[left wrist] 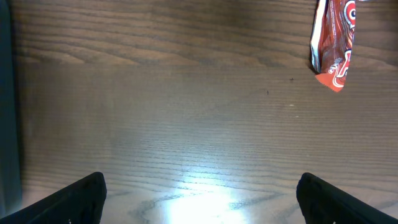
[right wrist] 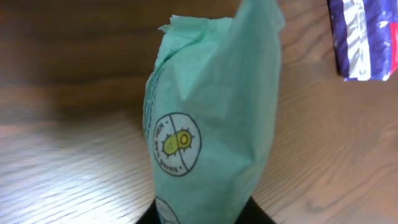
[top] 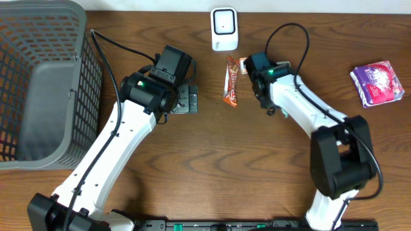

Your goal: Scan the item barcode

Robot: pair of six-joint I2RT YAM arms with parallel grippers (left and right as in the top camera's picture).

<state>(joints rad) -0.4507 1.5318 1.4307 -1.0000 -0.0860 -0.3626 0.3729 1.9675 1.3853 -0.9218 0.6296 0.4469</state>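
The right gripper [right wrist: 202, 214] is closed on the end of a green packet [right wrist: 211, 118], held just right of an orange snack bar [top: 231, 80]. The soft wrapper may be crumpled or slip, hiding a barcode not yet seen. The white scanner [top: 224, 29] is set farther back, the snack bar close beside the path. The left gripper [left wrist: 199, 193] is held wide open, empty. A purple packet [top: 378, 83] and a grey basket [top: 45, 138] are set well aside.

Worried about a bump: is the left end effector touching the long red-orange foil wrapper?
Apart. Left wrist view shows bare wooden table between the left end effector and the long red-orange foil wrapper.
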